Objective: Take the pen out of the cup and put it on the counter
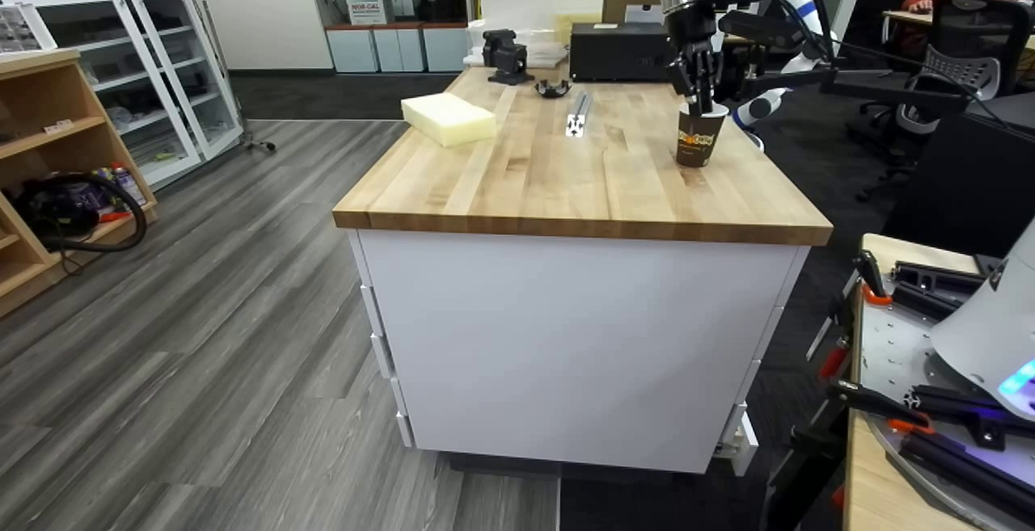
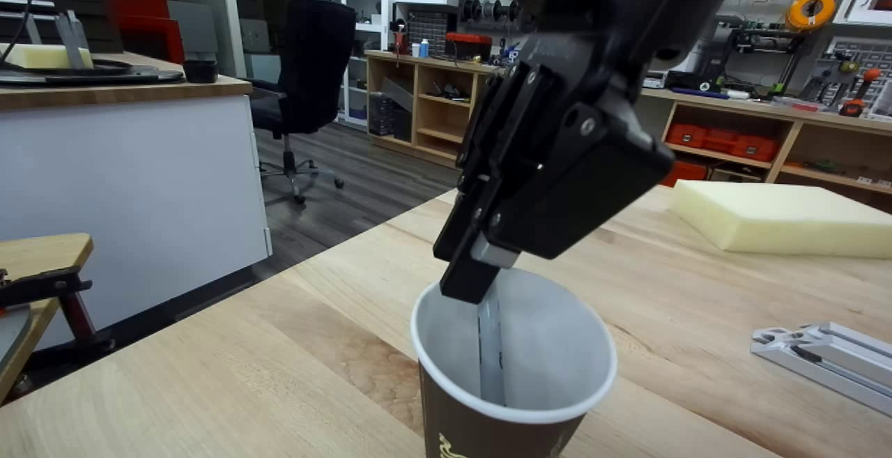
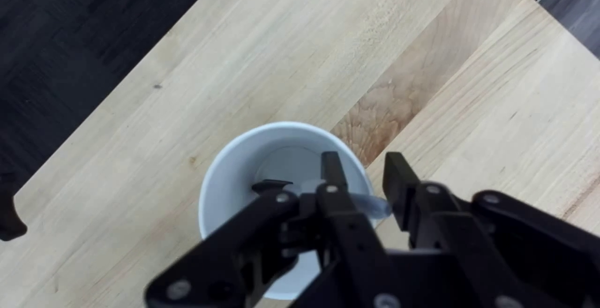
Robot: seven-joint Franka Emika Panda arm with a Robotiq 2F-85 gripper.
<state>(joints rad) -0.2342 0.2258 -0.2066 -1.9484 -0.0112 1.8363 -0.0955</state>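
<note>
Wooden table (image 3: 211,87) below, we risk tipping the cup (image 1: 697,141) if our parted claw (image 3: 364,169), at its wrist-view two o'clock, pinches rim (image 3: 286,124) with pen (image 2: 491,352)

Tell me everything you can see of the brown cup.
The cup looks like paper: dark brown outside, white inside, with a white rim and yellow-orange print too blurred to read. It tapers toward its base and stands upright on the counter, near an edge. The pen reaches down into its open mouth, and the gripper is at that mouth; I cannot tell whether it touches the cup.
</note>
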